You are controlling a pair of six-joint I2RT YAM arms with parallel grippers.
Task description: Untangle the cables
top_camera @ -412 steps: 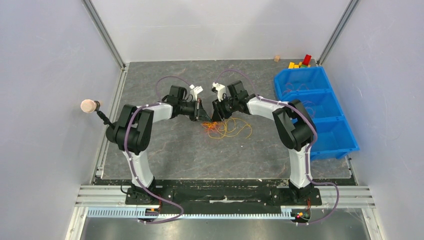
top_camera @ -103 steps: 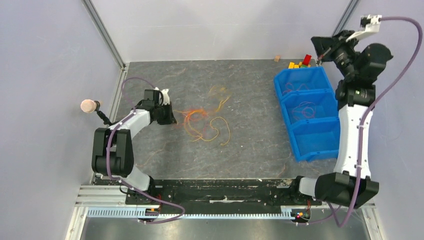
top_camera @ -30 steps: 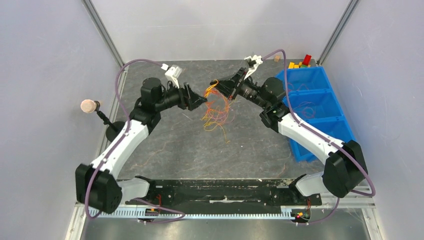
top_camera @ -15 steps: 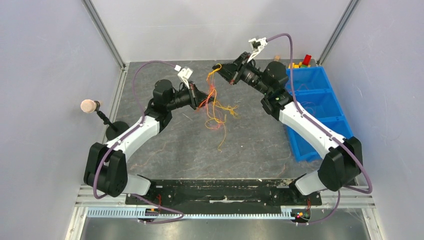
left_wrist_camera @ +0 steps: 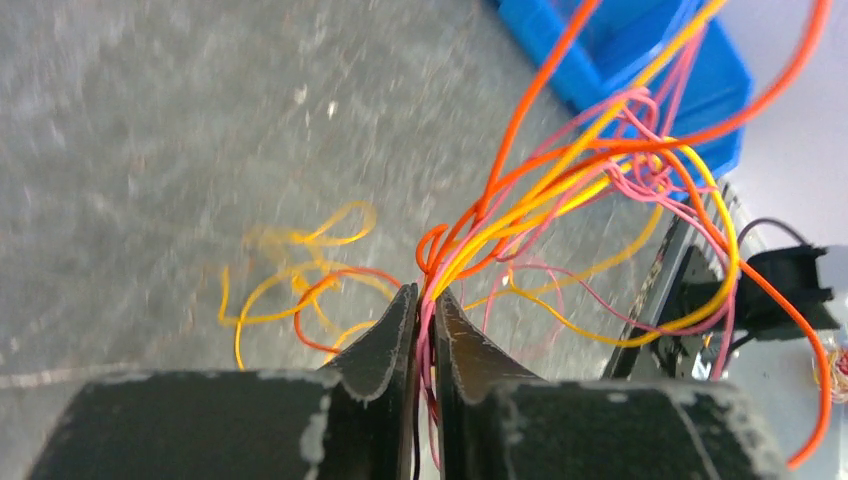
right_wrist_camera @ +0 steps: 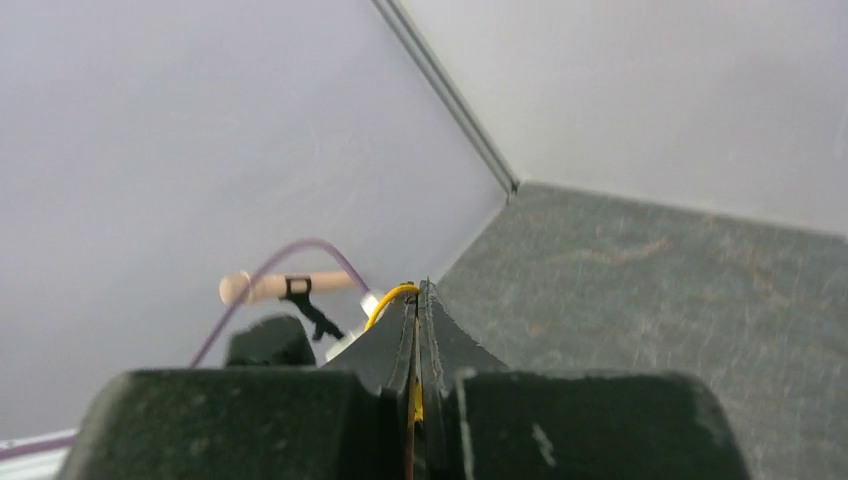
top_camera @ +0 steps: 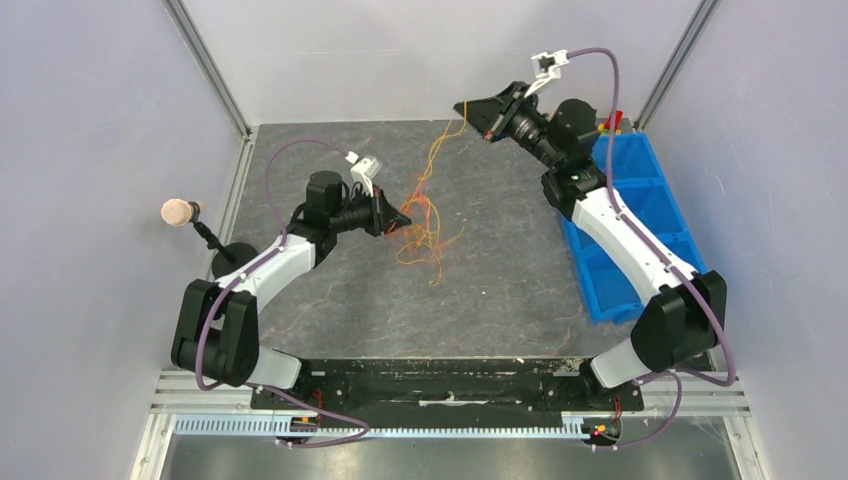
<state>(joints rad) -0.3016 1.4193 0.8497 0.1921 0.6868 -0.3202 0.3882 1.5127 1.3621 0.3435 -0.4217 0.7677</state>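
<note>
Over the table, your left gripper clamps the cables low at their knot while your right gripper, pinched on one yellow strand, holds it high, apparently to draw it free.

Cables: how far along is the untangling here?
Done: nothing shows as clearly finished. In hand: the left claw pinches several pink, orange and yellow cables, while the raised right claw holds one yellow strand stretched up from the clump. Left: the snarl between the claws, plus loose loops lying on the table.
</note>
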